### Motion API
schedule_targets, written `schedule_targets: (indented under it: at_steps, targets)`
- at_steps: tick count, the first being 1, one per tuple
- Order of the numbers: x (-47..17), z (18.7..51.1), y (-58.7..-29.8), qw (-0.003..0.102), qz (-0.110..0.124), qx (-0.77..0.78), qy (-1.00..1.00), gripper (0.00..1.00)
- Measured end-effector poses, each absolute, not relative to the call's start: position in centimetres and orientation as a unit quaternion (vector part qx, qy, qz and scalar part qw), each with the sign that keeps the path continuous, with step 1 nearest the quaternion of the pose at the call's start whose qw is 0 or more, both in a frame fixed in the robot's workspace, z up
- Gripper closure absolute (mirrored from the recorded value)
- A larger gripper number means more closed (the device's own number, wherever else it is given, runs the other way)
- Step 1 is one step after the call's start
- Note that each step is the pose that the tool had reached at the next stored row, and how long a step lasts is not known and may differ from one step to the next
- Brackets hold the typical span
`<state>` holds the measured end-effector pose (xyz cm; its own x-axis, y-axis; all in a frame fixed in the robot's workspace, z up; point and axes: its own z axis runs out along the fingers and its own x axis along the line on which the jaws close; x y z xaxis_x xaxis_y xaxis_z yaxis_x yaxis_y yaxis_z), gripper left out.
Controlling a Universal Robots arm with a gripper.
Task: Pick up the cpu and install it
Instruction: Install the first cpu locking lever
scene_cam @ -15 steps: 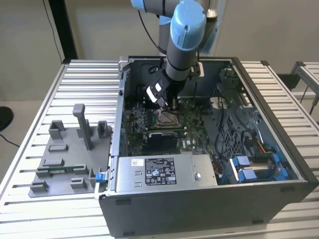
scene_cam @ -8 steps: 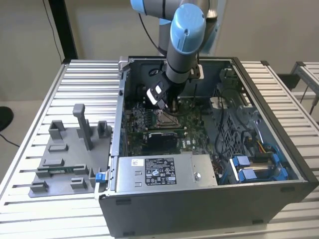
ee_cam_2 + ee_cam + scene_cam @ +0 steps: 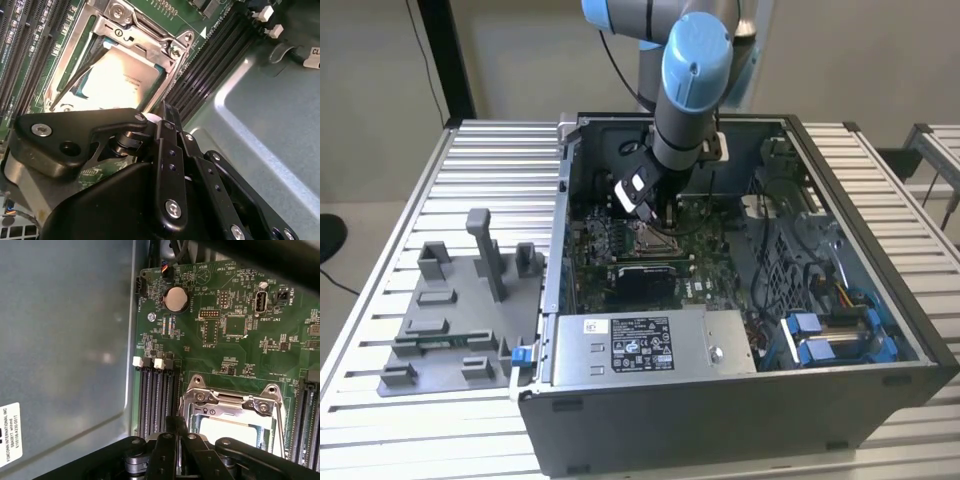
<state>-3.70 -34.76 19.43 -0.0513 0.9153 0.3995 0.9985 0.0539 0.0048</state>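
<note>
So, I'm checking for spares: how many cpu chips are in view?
1. The pale silver-grey square cpu lies in the metal-framed socket on the green motherboard, in both wrist views. Others could be hidden behind the blue-jointed robot arm.

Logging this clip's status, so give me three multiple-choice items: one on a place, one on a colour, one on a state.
1. Where does the cpu lie?
A) in the metal-framed socket
B) on the grey tray
C) on the table slats

2. What colour is the arm's joint cap?
A) red
B) blue
C) yellow

3. How is the computer case?
A) shut
B) open on top
C) upside down

Answers:
1 A: in the second wrist view the pale cpu sits inside the socket.
2 B: the cap is light blue.
3 B: the motherboard lies exposed.
</note>
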Motion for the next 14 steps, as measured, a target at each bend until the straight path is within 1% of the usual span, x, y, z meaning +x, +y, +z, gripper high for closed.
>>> schedule_targets:
  at_steps: [14]
  targets:
    - [-3.55,18.87,-34.83,0.146,-0.142,-0.673,-0.711,1.0]
